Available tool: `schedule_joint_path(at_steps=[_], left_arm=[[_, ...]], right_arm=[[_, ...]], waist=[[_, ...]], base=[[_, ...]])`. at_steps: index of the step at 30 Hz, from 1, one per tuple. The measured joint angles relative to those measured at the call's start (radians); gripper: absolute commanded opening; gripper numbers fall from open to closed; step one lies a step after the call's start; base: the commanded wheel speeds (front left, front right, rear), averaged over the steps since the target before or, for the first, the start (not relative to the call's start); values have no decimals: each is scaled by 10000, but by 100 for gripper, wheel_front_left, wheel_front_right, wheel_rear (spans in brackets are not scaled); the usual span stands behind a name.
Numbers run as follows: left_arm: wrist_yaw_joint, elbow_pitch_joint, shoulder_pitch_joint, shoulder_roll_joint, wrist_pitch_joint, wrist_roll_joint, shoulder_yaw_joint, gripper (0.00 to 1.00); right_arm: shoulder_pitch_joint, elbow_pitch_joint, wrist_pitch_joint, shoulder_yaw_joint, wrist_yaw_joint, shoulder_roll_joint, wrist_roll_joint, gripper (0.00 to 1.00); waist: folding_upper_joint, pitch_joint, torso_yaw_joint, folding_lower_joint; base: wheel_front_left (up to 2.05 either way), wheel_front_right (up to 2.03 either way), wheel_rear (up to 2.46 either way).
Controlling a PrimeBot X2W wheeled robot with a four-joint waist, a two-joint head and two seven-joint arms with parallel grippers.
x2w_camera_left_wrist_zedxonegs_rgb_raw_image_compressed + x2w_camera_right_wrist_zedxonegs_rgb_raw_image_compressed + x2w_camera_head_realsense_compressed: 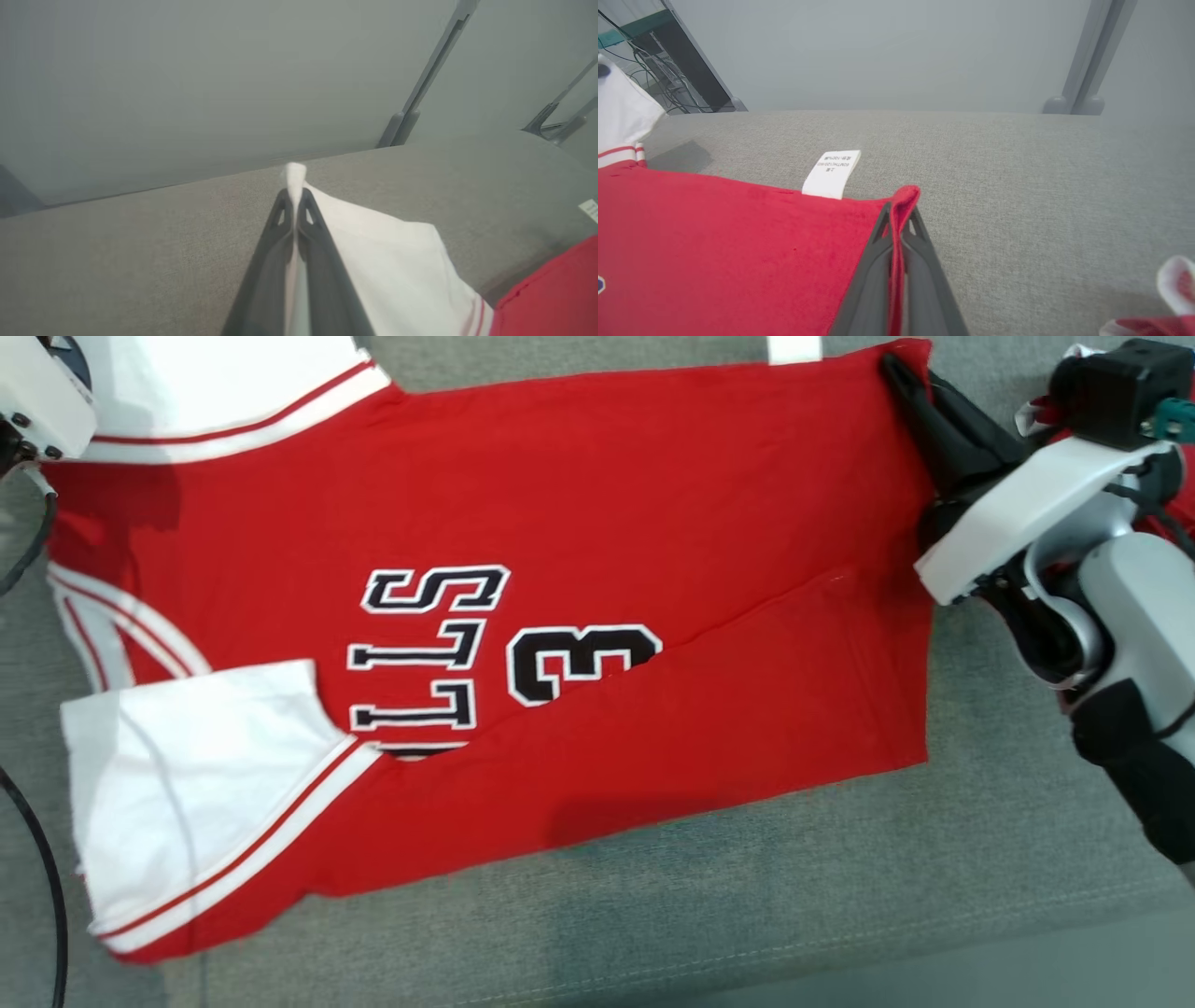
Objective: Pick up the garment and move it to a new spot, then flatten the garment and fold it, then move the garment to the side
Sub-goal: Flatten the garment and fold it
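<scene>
Fold step, likely — left end effector (294, 196) pinches white fabric sleeve (373, 242), right end effector (900, 214) pinches hem corner (906, 193) of red lettered jersey (607, 504); next: lift both evenly, carry across.

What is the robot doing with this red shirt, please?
The robot is folding a red jersey that lies spread on a grey cushion. Its left gripper is shut on the tip of a white sleeve. Its right gripper is shut on the red hem corner at the far edge. The near long side is already folded over part of the black lettering. The far side is held up and is not yet folded.
</scene>
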Motion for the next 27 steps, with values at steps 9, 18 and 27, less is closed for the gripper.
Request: schedule_joint_path(at_steps=[9,18,27], left_arm=[[-2,-1908,740,612,-1419,134,-894,0],[221,-3843,2448,1404,-2508,433,-1141,0],[1701,-6176,4755,2150,-3283,368,-963,0]], right_arm=[[1052,-1381,336,100,0,-1154,190,0],[2929,-2794,602,-872,0,-1797,59,0],[4858,-3793,945,-2343,0,-1845,-199,0]], waist=[[0,-542,681,0],[0,-933,1247,0],[0,-1184,1634,0]], base=[[0,0,0],[0,0,0],[0,0,0]])
